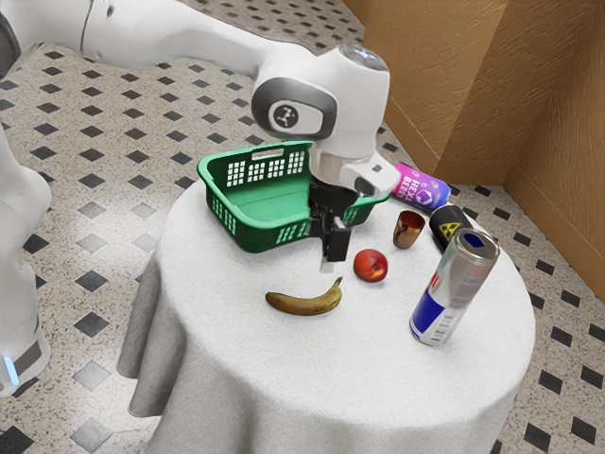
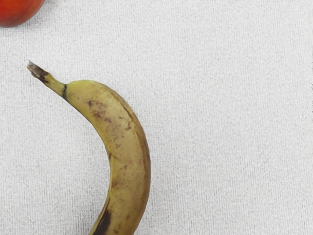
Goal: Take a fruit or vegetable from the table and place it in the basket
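At the lower right of the exterior view's frame, a tall silver-and-blue metal can stands on the round tabletop with its white cloth; a wide swing could topple it. Near the centre lies the curved yellow banana with brown marks, and just beyond it the round, smooth red fruit. Either would suit your task, and both are outside the basket.

Your black tool hangs near the centre of the frame. You cannot tell from here whether it is clenched or released. The wrist view shows the banana's bend and thin stem: a grip at the stem, or off the bend's middle, could let it pivot and slip. The red fruit may roll if nudged, perhaps into the small coppery cup beyond. Farther back, upper centre, the green plastic basket has raised walls; carried too low, fruit could catch its rim.
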Available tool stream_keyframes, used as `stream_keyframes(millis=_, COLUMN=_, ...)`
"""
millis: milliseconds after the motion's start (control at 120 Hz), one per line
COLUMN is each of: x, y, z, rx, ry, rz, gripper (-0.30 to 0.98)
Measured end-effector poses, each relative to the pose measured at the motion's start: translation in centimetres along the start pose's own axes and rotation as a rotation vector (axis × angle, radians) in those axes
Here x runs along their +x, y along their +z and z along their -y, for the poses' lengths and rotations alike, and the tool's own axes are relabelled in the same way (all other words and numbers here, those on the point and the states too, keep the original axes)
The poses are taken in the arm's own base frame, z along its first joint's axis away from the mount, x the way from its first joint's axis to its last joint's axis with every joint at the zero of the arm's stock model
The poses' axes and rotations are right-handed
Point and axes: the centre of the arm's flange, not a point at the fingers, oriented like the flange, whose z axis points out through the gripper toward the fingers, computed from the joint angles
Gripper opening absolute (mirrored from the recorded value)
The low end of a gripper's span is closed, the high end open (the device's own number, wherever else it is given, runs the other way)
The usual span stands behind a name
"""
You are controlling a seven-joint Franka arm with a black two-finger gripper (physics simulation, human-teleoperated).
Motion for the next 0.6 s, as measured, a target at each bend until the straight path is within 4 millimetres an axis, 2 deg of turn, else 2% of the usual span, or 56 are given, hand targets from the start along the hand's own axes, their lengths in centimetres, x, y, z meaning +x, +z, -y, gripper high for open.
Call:
stream_keyframes(millis=167, x=0.8, y=1.3, z=0.4, rx=-0.015, ry=0.037, rz=0.000, gripper=0.69)
stream_keyframes(millis=408, x=1.4, y=2.7, z=2.3, rx=-0.017, ry=-0.054, rz=0.011, gripper=0.69)
stream_keyframes(millis=542, x=1.3, y=3.0, z=1.8, rx=-0.014, ry=-0.121, rz=0.015, gripper=0.69)
stream_keyframes(millis=600, x=1.4, y=4.0, z=1.7, rx=-0.010, ry=-0.156, rz=0.030, gripper=0.69)
